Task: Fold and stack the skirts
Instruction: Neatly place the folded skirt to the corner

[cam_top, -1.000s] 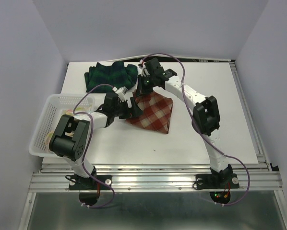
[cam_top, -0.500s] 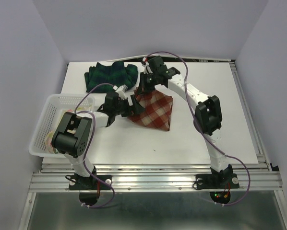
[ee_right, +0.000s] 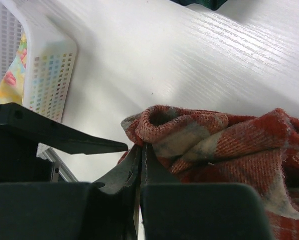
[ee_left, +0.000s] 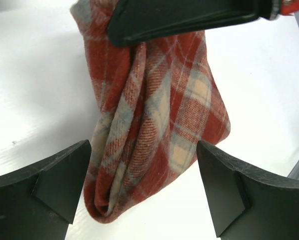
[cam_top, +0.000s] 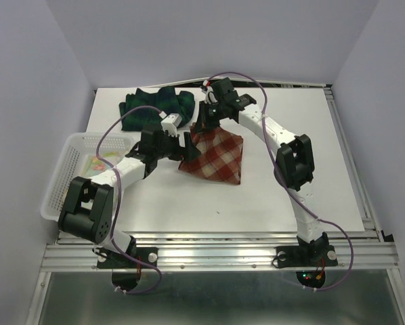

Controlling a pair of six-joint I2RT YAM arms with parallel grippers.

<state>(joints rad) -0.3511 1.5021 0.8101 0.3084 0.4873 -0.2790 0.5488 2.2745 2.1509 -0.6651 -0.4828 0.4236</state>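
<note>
The red-and-cream plaid skirt (cam_top: 217, 157) lies mid-table with its far left corner lifted. My right gripper (cam_top: 201, 128) is shut on that corner; in the right wrist view (ee_right: 142, 150) the jaws pinch the cloth edge (ee_right: 224, 145). My left gripper (cam_top: 184, 145) is open at the skirt's left side. In the left wrist view (ee_left: 144, 200) the bunched skirt (ee_left: 149, 120) hangs between the spread fingers (ee_left: 54, 180) without touching them. The dark green-navy plaid skirt (cam_top: 155, 107) lies at the back left. The pastel flowered skirt (cam_top: 94, 164) lies in the basket.
The white mesh basket (cam_top: 66, 177) stands at the table's left edge and also shows in the right wrist view (ee_right: 47, 70). The right arm arches over the table's right middle. One finger of the right gripper (ee_left: 189, 17) crosses the top of the left wrist view.
The left arm's elbow has dropped toward the near left, covering the basket's near end. Its gripper stays at the skirt's left side. The right gripper has shifted slightly, still holding the corner.
</note>
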